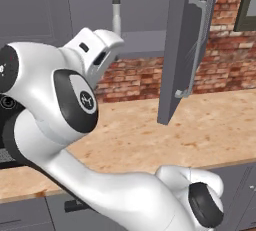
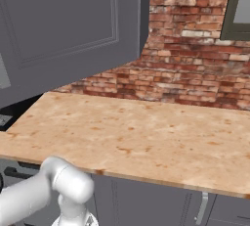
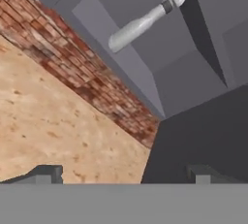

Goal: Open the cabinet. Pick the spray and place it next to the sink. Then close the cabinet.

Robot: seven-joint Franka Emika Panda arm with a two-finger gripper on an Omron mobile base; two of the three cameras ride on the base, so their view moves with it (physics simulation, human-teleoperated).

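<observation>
cabinet point(image 1: 182, 50): door swung open | spray point(image 3: 143, 23): standing on the cabinet shelf | claw point(image 3: 123, 173): fingers wide apart, holding nothing, over the desk point(image 1: 150, 135)

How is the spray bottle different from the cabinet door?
The spray is small, pale and round-bodied; the cabinet door is tall, flat and dark grey. The spray stands upright on the shelf inside; the cabinet door hangs swung open in front. The cabinet door has a long silver handle; the spray has a nozzle head.

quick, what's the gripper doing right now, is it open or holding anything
Gripper: open and empty, pointing forward and somewhat down toward the opened cabinet with the spray.
</observation>
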